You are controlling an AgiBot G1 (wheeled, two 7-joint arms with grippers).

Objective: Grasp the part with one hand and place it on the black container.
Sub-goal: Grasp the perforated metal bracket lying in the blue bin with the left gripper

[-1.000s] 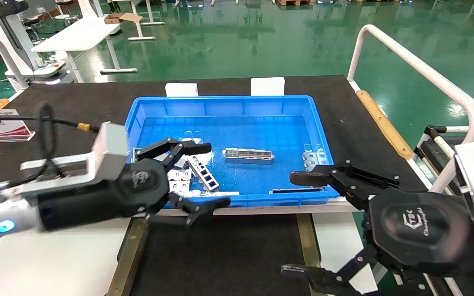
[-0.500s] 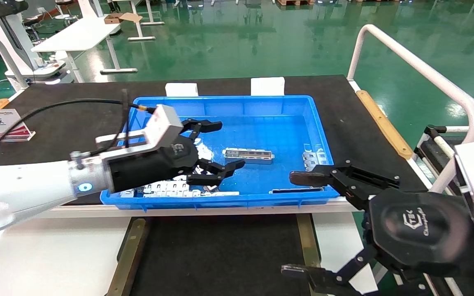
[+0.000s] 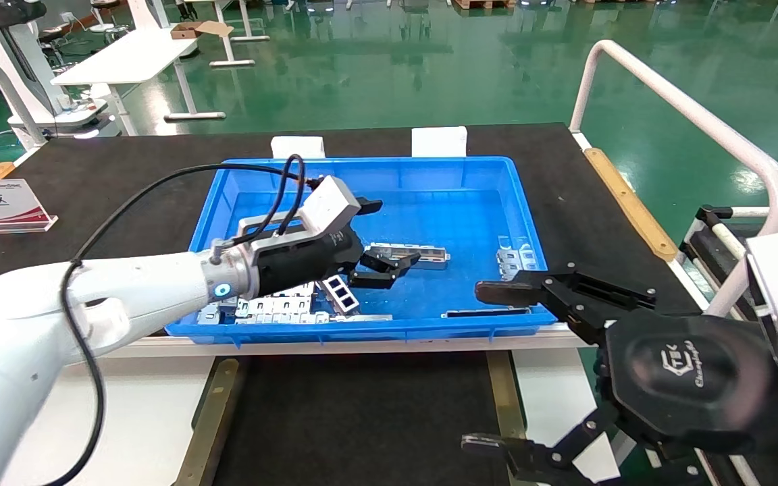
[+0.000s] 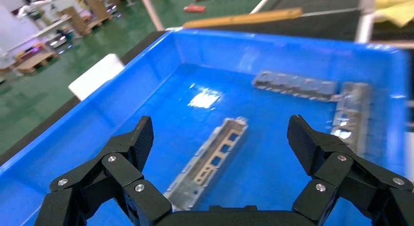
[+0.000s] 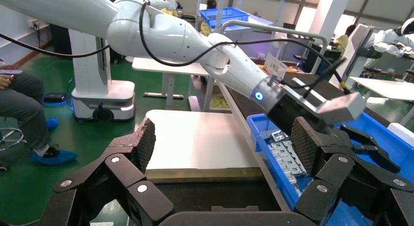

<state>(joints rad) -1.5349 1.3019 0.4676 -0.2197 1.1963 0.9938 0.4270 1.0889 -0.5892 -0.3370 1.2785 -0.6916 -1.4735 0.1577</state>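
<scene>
The part [image 3: 423, 255] is a silver-grey channel bar lying on the floor of the blue bin [image 3: 389, 165], near its middle. My left gripper [image 3: 396, 231] is open inside the bin, its fingers reaching over the part's left end. In the left wrist view the part [image 4: 205, 167] lies between and below the spread fingers of the left gripper [image 4: 219, 126], untouched. The black container [image 3: 362, 418] lies in front of the bin, edged by brass strips [image 3: 210, 418]. My right gripper [image 3: 483, 368] is open and empty, parked at the right beside the container.
A ladder-like strip [image 3: 338, 291] and white perforated plates [image 3: 274, 307] lie in the bin's front left. More metal pieces [image 3: 516, 260] lie at its right end and also show in the left wrist view [image 4: 295, 84]. A white rail [image 3: 686, 115] runs along the right.
My left gripper has moved from over the bin's front left edge into the bin and rightward to the part, still open. The right arm has not moved.
</scene>
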